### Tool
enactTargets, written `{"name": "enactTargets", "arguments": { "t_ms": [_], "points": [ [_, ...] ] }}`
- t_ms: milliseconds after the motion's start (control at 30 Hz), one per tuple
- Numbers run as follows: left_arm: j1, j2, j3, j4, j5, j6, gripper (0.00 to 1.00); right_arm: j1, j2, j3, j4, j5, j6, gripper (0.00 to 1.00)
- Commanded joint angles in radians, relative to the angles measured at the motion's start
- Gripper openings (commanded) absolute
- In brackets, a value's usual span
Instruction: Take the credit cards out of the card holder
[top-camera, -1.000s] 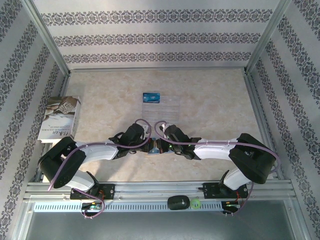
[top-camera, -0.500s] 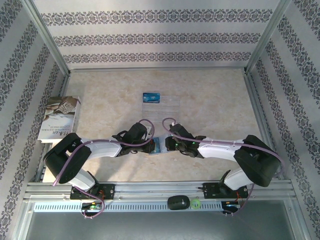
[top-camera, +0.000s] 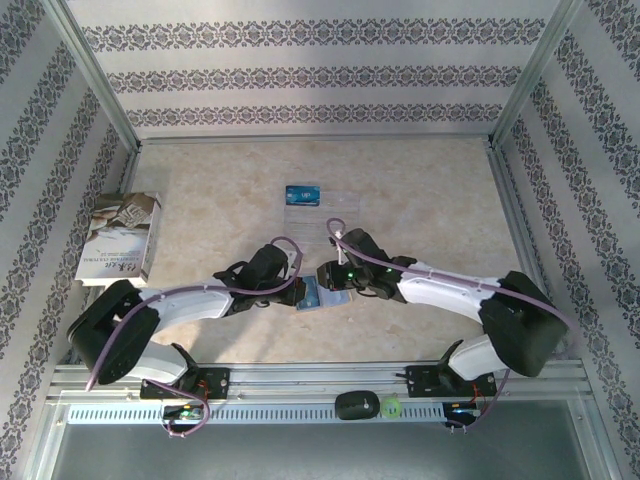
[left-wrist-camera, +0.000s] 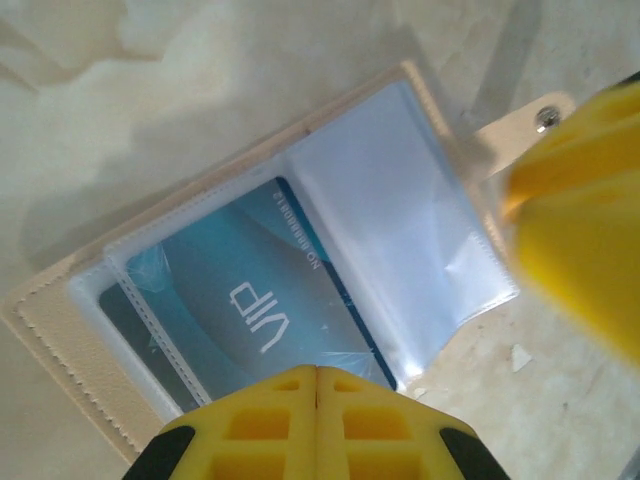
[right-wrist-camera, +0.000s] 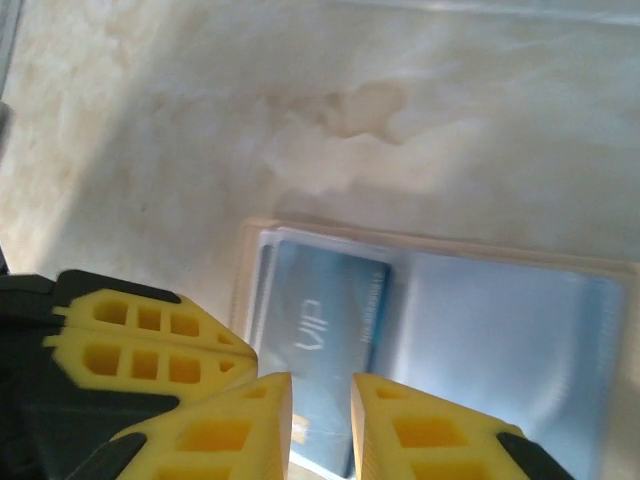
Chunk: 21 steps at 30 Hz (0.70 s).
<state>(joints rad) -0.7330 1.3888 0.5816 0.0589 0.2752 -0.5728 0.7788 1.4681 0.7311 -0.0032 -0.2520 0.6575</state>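
One blue card (top-camera: 303, 194) lies on the clear tray (top-camera: 340, 216), well beyond both jaws; a second blue card (left-wrist-camera: 250, 300) and a darker card (left-wrist-camera: 118, 312) sit in the open card holder (left-wrist-camera: 400, 220) on the desk. The left jaws are shut at its near edge; the right jaws, slightly parted and empty, hover above it.

Closed left gripper (left-wrist-camera: 317, 374) overlaps a blue credit card (left-wrist-camera: 240, 290) inside the open card holder (left-wrist-camera: 48, 338).

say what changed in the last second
The right gripper opened its jaws a little and shifted toward the far side, uncovering more of the card holder. The left gripper stayed shut at the holder's edge; book and far blue card unmoved.
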Motion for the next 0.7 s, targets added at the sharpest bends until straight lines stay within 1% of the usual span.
{"name": "enactTargets", "arguments": {
  "t_ms": [0,133,233,333,467,600,667],
  "points": [
    [-0.005,-0.030,-0.022,-0.057,-0.049,0.032,0.09,-0.004,0.065,0.037,0.004,-0.122,-0.021,0.22],
    [-0.004,0.038,-0.024,-0.033,-0.059,0.045,0.08,-0.007,0.124,0.044,-0.001,-0.110,-0.008,0.19],
    [0.002,0.088,-0.019,0.004,-0.054,0.047,0.09,-0.006,0.152,0.047,-0.003,-0.113,-0.002,0.19],
    [0.013,0.131,-0.010,0.004,-0.069,0.056,0.09,-0.008,0.169,0.044,-0.006,-0.112,0.004,0.20],
    [0.032,0.146,-0.015,-0.006,-0.064,0.060,0.08,-0.021,0.173,0.039,-0.008,-0.105,0.014,0.22],
    [0.035,0.151,-0.017,-0.020,-0.067,0.064,0.07,-0.042,0.174,0.025,-0.006,-0.086,0.033,0.20],
    [0.037,0.160,-0.019,-0.017,-0.061,0.062,0.07,-0.054,0.169,0.010,0.018,-0.094,0.043,0.21]
  ]
}}
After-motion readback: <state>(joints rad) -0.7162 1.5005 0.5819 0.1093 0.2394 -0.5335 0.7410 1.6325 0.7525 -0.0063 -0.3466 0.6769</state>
